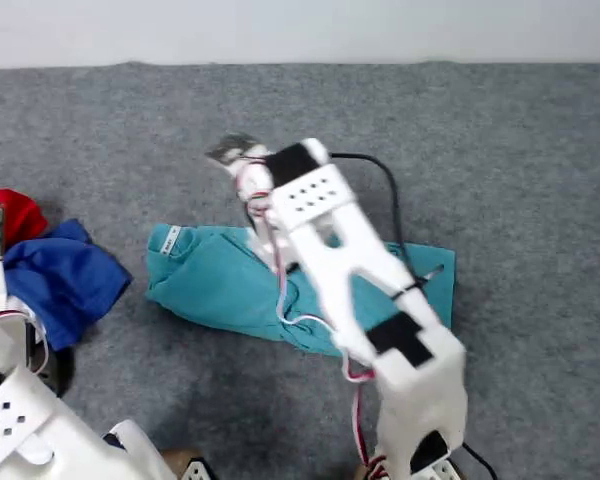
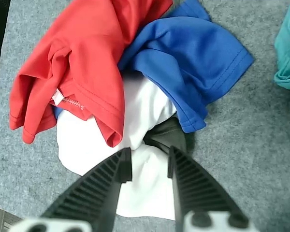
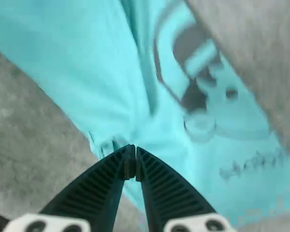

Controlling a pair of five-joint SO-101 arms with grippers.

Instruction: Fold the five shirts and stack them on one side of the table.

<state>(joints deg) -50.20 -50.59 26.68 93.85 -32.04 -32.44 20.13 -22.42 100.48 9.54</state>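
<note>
A teal shirt [image 1: 220, 280] lies flattened in the middle of the grey table, partly under my right arm. My right gripper [image 3: 130, 166] is shut at the shirt's edge [image 3: 104, 145], empty above the teal cloth; from above, the gripper [image 1: 270, 255] sits near the shirt's far edge. At the left edge lies a loose heap: a red shirt [image 2: 82, 58], a blue shirt [image 2: 193, 58], a white shirt [image 2: 140, 111] and a dark one [image 2: 169, 135]. My left gripper [image 2: 145, 164] hangs open just above the white shirt, holding nothing.
The red shirt [image 1: 15, 212] and blue shirt [image 1: 65, 275] crowd the table's left edge beside my left arm [image 1: 20, 420]. A black cable [image 1: 390, 190] trails off the right arm. Bare grey carpet [image 1: 520, 170] stretches along the far and right sides.
</note>
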